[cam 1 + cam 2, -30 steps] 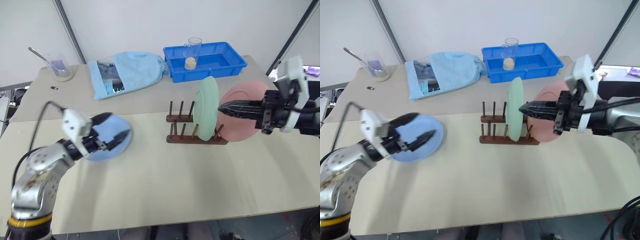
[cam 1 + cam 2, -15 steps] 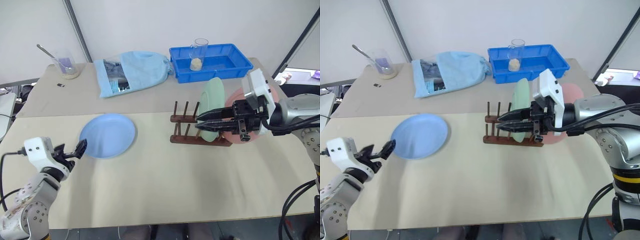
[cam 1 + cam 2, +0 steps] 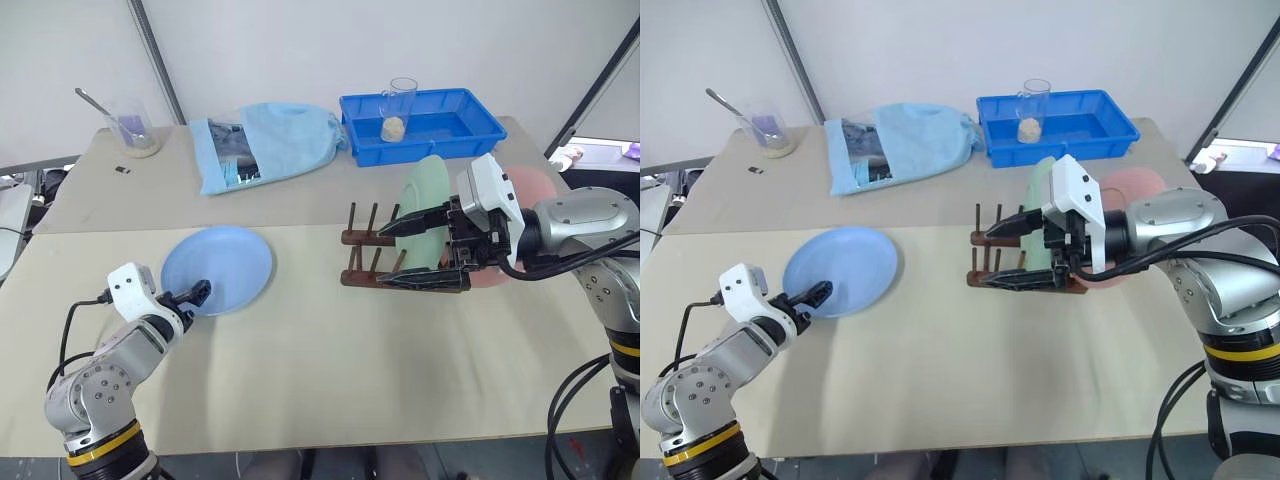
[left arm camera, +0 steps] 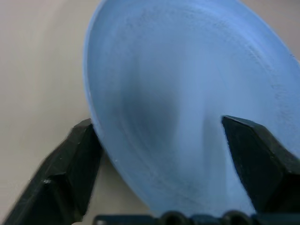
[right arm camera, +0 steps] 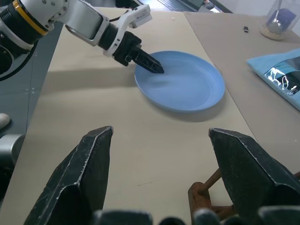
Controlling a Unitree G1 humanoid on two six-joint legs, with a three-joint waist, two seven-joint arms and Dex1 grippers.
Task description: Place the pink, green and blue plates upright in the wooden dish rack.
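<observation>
Blue plate lies flat on the desk, well left of the wooden dish rack. Left tool sits low at the plate's near-left rim, fingers apart: in the left wrist view one finger is outside the rim on the desk side, the other over the plate's inside. Edge is between them, not clamped as far as I can see.

Green plate stands upright in the rack's right end. Pink plate is just right of it, behind the right arm; can't tell whether it's seated between pegs or leaning. Right tool hangs over the rack pointing left, fingers spread wide, holding nothing.

Back of desk: bright blue tray with a glass in it, light blue cloth bag, beaker with spoon at far left.
</observation>
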